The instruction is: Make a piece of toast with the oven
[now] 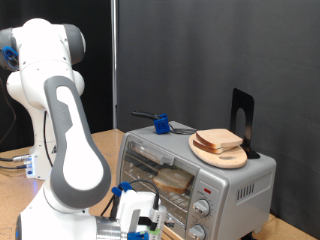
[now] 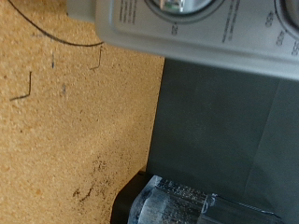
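The gripper (image 1: 135,212) hangs low before the oven (image 1: 195,170); whether its fingers are spread cannot be told. The piece of toast (image 1: 219,139) seemingly lies on a round board (image 1: 225,155) atop the oven.

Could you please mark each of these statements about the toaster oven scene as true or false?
1. A slice of bread lies on the round wooden board on top of the oven. True.
2. The oven stands empty inside. False: through the glass door a second slice shows on the rack.
3. The gripper holds the bread. False: it sits low in front of the oven, at the exterior view's bottom, and no picture shows bread between its fingers.
4. A blue-handled tool lies on the oven's top, behind the board. True.
5. The oven's knobs are on its front panel. True.
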You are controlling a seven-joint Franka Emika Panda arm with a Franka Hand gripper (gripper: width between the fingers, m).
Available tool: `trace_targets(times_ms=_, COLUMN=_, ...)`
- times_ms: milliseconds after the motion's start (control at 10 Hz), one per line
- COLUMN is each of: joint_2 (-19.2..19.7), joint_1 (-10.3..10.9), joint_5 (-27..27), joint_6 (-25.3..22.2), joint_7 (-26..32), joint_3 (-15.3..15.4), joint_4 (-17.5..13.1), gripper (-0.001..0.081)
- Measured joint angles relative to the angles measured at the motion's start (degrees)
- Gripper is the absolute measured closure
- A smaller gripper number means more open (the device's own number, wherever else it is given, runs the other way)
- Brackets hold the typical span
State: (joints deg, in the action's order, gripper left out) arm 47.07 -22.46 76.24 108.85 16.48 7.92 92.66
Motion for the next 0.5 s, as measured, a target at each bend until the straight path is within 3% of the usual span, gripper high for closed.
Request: trace_targets(times_ms=500, joint_2=3.0, joint_1=2.8, joint_5=-0.2, joint_6=0.1, joint_7=-2.8, joint_3=1.0, joint_4=-3.8, gripper=0.0006)
